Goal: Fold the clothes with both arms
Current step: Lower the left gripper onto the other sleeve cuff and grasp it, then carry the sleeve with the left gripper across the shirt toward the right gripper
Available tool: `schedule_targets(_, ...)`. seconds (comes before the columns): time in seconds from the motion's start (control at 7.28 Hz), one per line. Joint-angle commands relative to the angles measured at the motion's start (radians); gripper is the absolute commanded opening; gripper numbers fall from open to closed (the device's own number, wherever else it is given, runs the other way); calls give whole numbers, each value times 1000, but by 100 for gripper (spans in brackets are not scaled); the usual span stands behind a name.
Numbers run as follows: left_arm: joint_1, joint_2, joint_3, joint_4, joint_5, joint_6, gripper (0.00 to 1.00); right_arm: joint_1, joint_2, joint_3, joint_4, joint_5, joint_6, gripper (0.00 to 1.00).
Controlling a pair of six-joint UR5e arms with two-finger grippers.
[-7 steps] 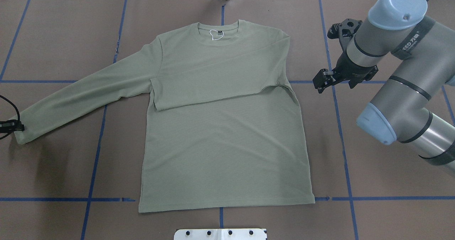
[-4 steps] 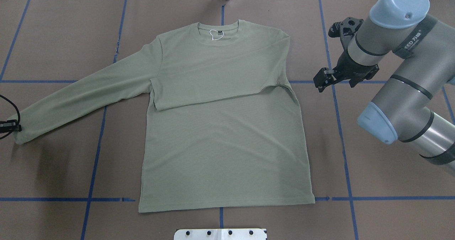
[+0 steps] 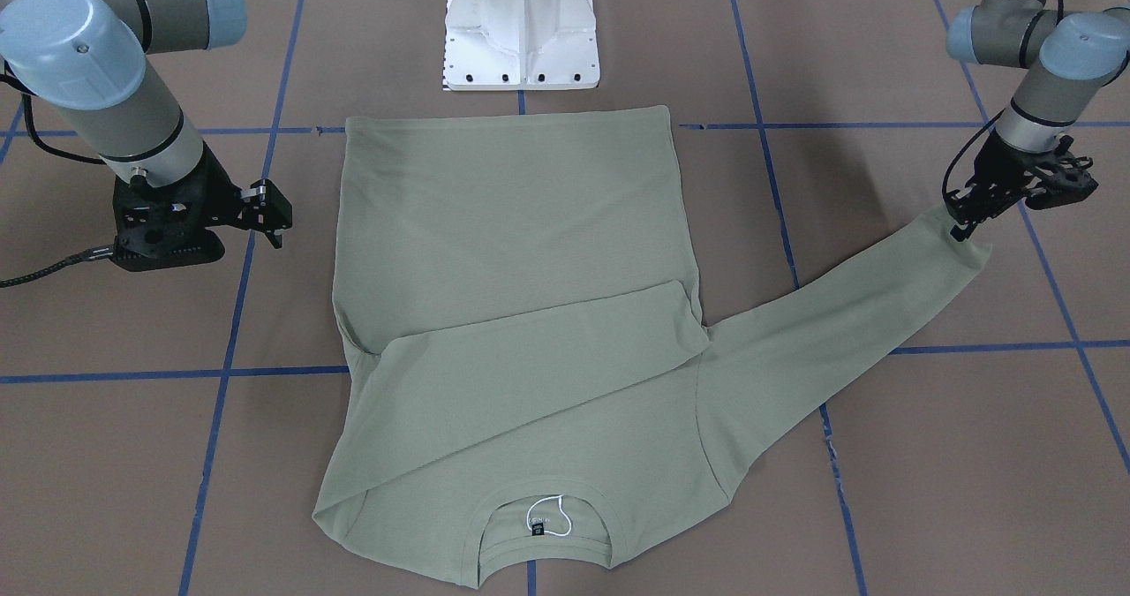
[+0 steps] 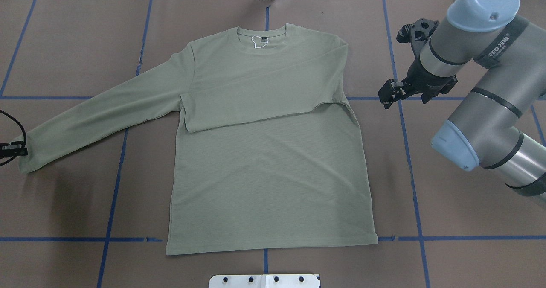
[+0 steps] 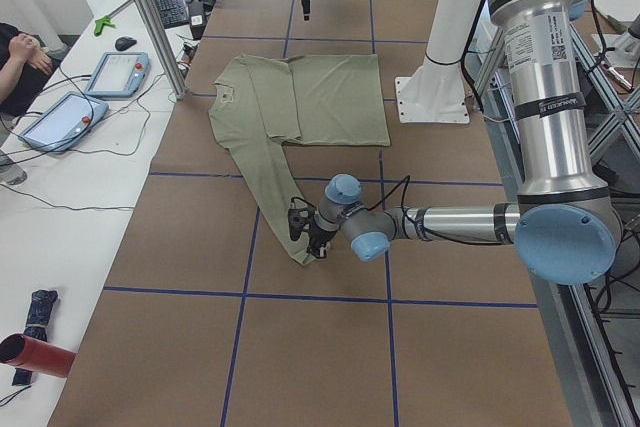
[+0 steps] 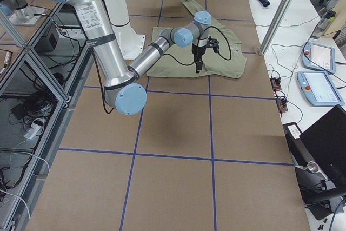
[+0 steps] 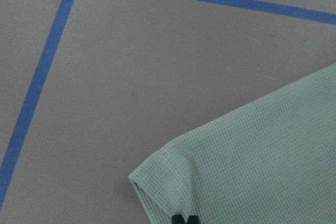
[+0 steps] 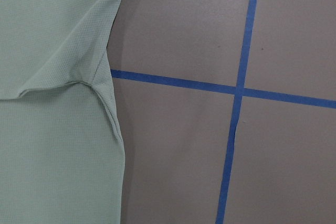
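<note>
1 shirt (image 4: 273, 173), 2 arms (image 3: 132, 110) (image 3: 1042, 93), 1 pedestal (image 3: 521, 22)

Shows shirt (image 4: 264, 173) flat on table (image 4: 64, 45), hem toward pedestal (image 3: 521, 26), collar (image 4: 273, 32) away. Has one sleeve (image 4: 260, 104) folded across chest, other sleeve (image 4: 102, 117) stretched to robot's left, cuff (image 4: 27, 160) at left gripper (image 3: 960, 223). Places right gripper (image 4: 387, 97) beside shirt's right edge, apart.

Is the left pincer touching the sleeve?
Touching. In the left wrist view, the left pincer is shut on the sleeve at its cuff.
</note>
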Motion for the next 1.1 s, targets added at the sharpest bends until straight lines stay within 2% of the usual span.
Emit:
schedule_targets(0.0, -2, -18, -106, 117, -53, -6, 0, 19, -16, 3, 0, 7, -5, 100)
schedule_targets(0.27, -5, -120, -195, 305, -66, -6, 0, 36, -65, 27, 0, 7, -49, 100)
schedule_targets(0.41, -12, -236, -193, 446, -66, -6, 0, 51, -106, 52, 0, 7, -78, 100)
schedule_targets(0.69, -29, -434, -187, 635, -64, -62, 0, 85, -145, 63, 0, 59, -121, 100)
schedule_targets(0.96, -25, -710, -110, 839, -66, -176, 0, 120, -186, 58, 0, 61, -192, 100)
